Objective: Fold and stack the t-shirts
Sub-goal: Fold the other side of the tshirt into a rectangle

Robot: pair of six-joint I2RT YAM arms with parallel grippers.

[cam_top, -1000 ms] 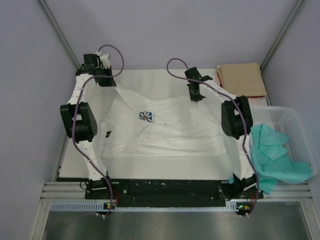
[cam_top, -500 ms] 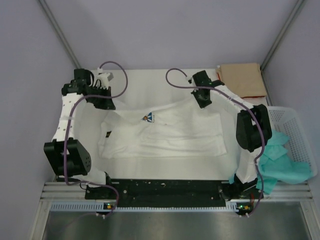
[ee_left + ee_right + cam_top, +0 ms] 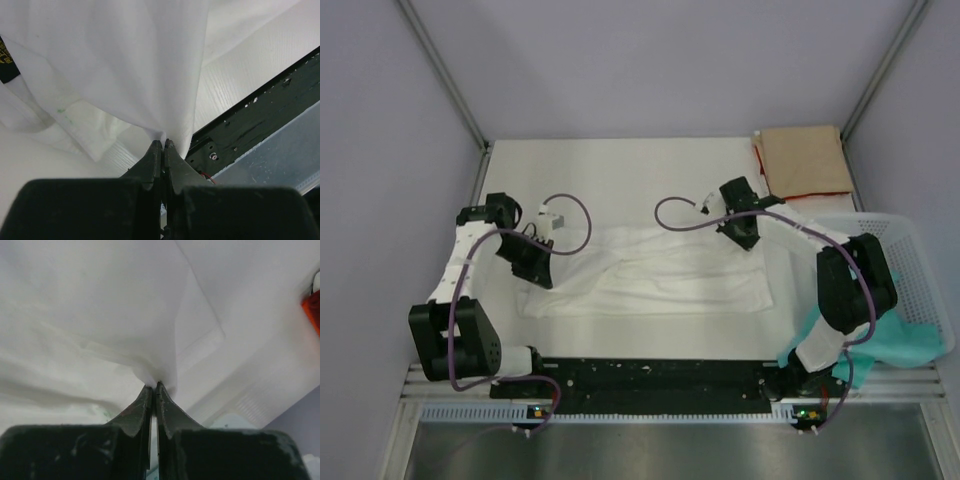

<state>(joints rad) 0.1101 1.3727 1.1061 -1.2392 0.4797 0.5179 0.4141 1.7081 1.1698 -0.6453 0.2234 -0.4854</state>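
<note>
white t-shirt (image 3: 660,278): flat on table (image 3: 620,170), doubled into a long band running left to right, nearer the front edge than the back; cloth tented up at both pinch points.
left gripper (image 3: 540,275): clamped on left end of white t-shirt; in wrist view fingertips (image 3: 155,156) pressed together on a fold of white cloth, rest draping away.
right gripper (image 3: 747,238): closed tight on far right edge of white t-shirt; wrist view same story, thin fold nipped at the tips.
tan t-shirt (image 3: 807,160): folded, far right corner of table, red edge facing left, well apart from white t-shirt.
mesh basket (image 3: 912,262): white plastic, just beside right side of table.
teal cloth (image 3: 895,340): crumpled in basket, spilling over near rim.
black rail (image 3: 660,378): along near edge, between arm bases; also seen past the cloth in left wrist view.
in the way: right arm (image 3: 845,285) elbow covering part of basket and teal cloth from above; purple cable (image 3: 575,215) looping over table by left gripper; both wrist views mostly filled with white cloth, little else readable.
</note>
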